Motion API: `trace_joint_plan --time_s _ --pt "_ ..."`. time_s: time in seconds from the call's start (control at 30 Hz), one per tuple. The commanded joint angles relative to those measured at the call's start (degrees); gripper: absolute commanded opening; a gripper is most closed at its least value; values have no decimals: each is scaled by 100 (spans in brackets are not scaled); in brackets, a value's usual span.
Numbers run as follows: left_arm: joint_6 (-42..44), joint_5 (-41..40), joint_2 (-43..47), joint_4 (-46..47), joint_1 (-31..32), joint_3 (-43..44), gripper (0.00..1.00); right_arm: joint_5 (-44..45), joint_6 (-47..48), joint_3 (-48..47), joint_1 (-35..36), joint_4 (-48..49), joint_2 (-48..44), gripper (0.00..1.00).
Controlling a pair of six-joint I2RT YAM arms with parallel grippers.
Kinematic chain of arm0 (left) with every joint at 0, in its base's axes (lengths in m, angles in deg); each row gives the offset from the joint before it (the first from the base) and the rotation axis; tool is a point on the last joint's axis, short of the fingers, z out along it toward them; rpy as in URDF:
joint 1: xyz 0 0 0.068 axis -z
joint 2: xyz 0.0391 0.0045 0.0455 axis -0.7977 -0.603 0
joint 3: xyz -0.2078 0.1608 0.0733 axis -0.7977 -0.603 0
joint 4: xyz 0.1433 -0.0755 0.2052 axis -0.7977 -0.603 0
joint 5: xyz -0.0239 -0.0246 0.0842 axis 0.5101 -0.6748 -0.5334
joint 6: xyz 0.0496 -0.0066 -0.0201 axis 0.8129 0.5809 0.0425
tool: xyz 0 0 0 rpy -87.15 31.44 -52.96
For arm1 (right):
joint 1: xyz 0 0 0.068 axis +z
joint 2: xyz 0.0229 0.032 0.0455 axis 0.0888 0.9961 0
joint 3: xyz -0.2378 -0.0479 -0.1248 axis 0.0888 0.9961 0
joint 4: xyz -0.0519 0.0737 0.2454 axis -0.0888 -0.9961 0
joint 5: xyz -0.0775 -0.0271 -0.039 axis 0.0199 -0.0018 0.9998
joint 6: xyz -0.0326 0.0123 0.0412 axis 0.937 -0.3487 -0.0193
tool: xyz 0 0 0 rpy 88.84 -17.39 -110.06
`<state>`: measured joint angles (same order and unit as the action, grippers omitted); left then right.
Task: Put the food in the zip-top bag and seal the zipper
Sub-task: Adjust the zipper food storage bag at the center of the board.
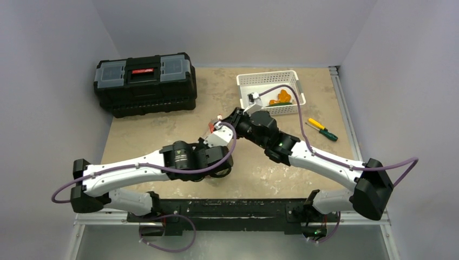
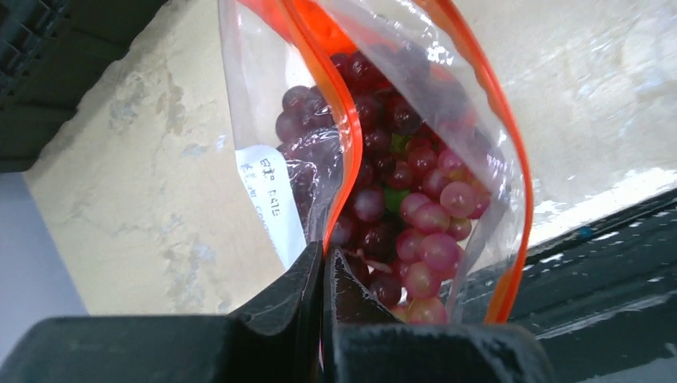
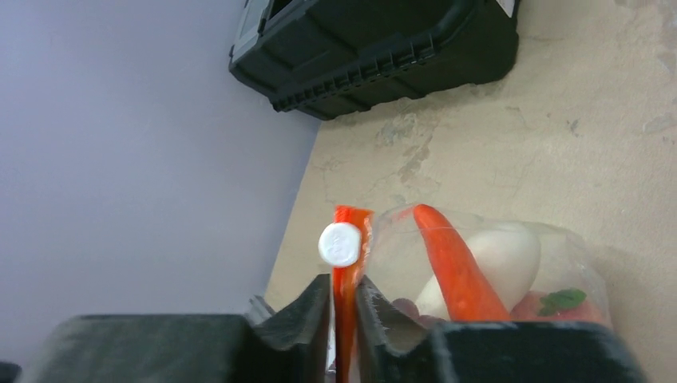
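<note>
The clear zip-top bag [image 2: 263, 96] hangs between both grippers at the table's middle [image 1: 212, 128]. My left gripper [image 2: 326, 249] is shut on one side of its orange-red zipper strip [image 2: 339, 112]; the mouth gapes open in a loop. Purple-red grapes [image 2: 415, 207] fill the bag beside a white label [image 2: 271, 199]. My right gripper [image 3: 345, 281] is slightly open around the strip's end [image 3: 346, 303], just below the white slider tab [image 3: 341, 244]. An orange carrot [image 3: 451, 263], a white bulb [image 3: 503, 255], a green leafy piece [image 3: 563, 301] and a pink-red piece [image 3: 533, 307] show inside the bag.
A white slotted basket [image 1: 254, 80] at the back right holds orange and green toy pieces [image 1: 282, 98]. Yellow- and green-handled screwdrivers [image 1: 322, 129] lie behind the right arm. A black toolbox [image 1: 145, 84] stands at the back left, also in the right wrist view [image 3: 383, 44].
</note>
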<state>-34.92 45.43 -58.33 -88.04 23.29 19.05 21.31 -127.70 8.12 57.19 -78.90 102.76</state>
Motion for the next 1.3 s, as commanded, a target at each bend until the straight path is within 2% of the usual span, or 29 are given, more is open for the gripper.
trace_joint_plan --time_s 0.0,0.03,0.2,0.27,0.3,0.43,0.5,0.57,0.67,0.8,0.93,1.13,1.27 --pt "373 140 1089 1285 2 -584 0 -636 1262 -367 -154 367 -153 31" --pt "463 324 1345 1631 -4 -809 0 -942 1694 -461 -253 342 -166 40" --pt "487 877 2173 2396 -162 -1504 0 -3065 3271 -603 -1079 366 -247 68" --pt "474 953 2276 2443 -220 -1576 0 -3287 3706 -749 -1282 104 -220 84" --pt "463 987 2299 2447 -240 -1587 0 -3253 3787 -828 -1322 -20 -153 89" --pt "395 1008 2329 2451 -272 -1577 0 -2565 3336 -1739 -1392 -1211 397 89" --pt "349 989 2335 2442 -273 -1576 0 -1787 2707 -2121 -1381 -1913 549 87" --pt "303 979 2337 2431 -277 -1580 0 -1585 2155 -2151 -1298 -2147 547 77" --pt "259 1011 2323 2423 -282 -1577 0 -777 1646 -2235 -961 -2723 471 74" --pt "250 1047 2291 2390 -290 -1558 0 639 1630 -2519 -543 -3549 469 76" --pt "238 1057 2296 2369 -306 -1565 0 1761 1187 -2787 -417 -4363 341 87" --pt "214 980 2330 2331 -400 -1572 0 2004 1053 -2593 -365 -4817 -19 91" --pt "0 925 2255 2061 -780 -1443 0 1448 1033 -2145 -397 -4578 -158 96"
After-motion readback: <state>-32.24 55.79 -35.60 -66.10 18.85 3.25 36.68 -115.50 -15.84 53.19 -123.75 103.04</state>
